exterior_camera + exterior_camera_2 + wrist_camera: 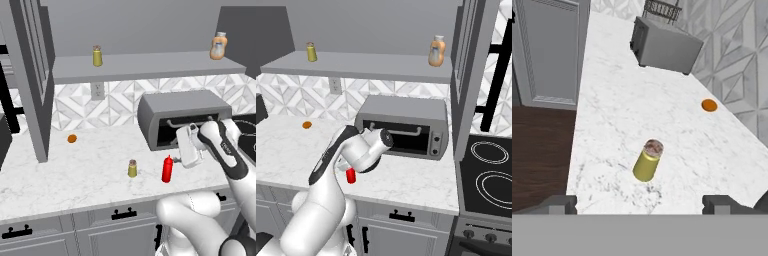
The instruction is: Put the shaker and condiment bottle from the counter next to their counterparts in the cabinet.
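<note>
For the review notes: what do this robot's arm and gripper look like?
The arm is glossy white with rounded, bulbous segments and dark grey-black bands at the joints. Its hand is a boxy white block. The gripper ends in two small, dark grey, blocky fingertips. No cables show.

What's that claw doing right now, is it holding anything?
Claw: open and empty, hanging near the red condiment bottle on the counter.

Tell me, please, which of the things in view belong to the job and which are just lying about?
Part of the job:
- shaker on the counter
- red condiment bottle beside it
- second shaker on the cabinet shelf
- orange-tan bottle on the same shelf

Just lying about:
- small orange ball
- toaster oven
- stovetop
</note>
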